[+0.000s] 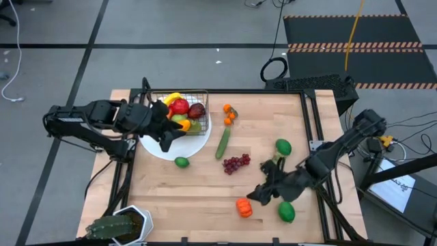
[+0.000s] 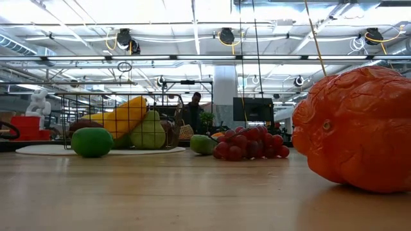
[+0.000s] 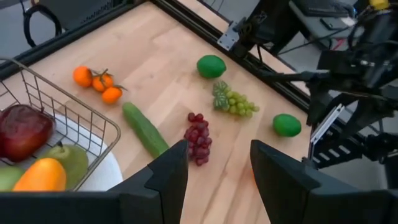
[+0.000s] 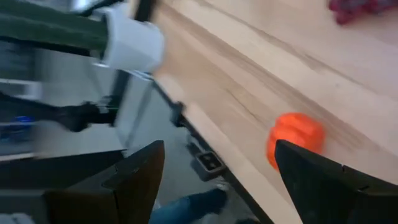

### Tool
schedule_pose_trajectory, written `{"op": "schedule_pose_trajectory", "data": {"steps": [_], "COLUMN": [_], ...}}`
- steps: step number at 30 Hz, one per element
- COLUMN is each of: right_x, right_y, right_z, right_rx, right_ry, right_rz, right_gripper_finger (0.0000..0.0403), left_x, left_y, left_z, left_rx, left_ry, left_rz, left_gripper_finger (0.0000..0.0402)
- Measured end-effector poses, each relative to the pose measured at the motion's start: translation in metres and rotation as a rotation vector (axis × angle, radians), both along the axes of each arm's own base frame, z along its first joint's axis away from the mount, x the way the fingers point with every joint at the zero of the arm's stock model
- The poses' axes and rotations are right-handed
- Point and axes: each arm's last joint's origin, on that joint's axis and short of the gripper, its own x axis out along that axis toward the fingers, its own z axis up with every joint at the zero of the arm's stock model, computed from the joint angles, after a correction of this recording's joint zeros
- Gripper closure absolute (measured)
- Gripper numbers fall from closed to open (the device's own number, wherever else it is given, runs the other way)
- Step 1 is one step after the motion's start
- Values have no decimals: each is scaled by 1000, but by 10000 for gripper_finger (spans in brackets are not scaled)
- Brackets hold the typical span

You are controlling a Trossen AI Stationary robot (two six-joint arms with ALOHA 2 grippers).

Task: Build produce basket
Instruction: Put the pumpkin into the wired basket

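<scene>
The bench carries everything, and I place things into the basket, which sits on the white plate at the bench's far left part. The basket already holds a red apple, a banana, a darker apple and a pear; its thin wire looks light and springy, so I would not lean on it.

My left gripper hangs at the basket's near-left edge, fingers spread and holding nothing. My right gripper is well away from the basket, near the bench's opposite front corner, fingers spread wide and empty, with the orange pepper just beside it.

Outside the basket, largest first: the cucumber just right of the plate, long, smooth, probably slippery, best taken across its middle. The purple grapes are lumpy; I would pinch the cluster's bulk. The pepper looks hollow, light and ridged, giving the fingers purchase across its waist. 3 limes are round and may roll, so I would centre on them. The small tangerines, right of the basket, need a narrow pinch.
</scene>
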Motion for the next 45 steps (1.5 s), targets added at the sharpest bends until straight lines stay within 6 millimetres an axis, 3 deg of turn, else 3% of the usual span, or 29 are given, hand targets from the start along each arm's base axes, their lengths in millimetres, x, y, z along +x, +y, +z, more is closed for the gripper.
{"op": "schedule_pose_trajectory", "data": {"steps": [5, 9, 14, 20, 31, 34, 40, 45], "right_x": [22, 42, 66, 79, 83, 91, 92, 92], "right_y": [19, 36, 56, 66, 55, 54, 41, 34], "right_z": [10, 5, -16, -48, -58, -57, -60, -71], "right_rx": [40, 81, 114, 111, 36, 24, -3, -14], "right_ry": [221, 350, 451, 538, 593, 522, 587, 620], "right_rz": [-51, -85, -69, -150, -146, -52, -60, -76], "right_gripper_finger": [105, 105, 105, 105, 103, 85, 24, 14], "left_x": [-2, -4, -7, -10, -13, -13, -13, -13], "left_y": [-4, -8, -12, -17, -27, -27, -27, -27], "left_z": [-2, -4, -7, -6, -8, -8, -8, -8], "left_rx": [11, 14, 14, 9, 15, 8, -5, -7], "left_ry": [30, 57, 86, 87, 105, 107, 106, 106], "left_rz": [-25, -45, -63, -90, -140, -137, -126, -125], "left_gripper_finger": [229, 229, 229, 229, 229, 229, 229, 229]}}
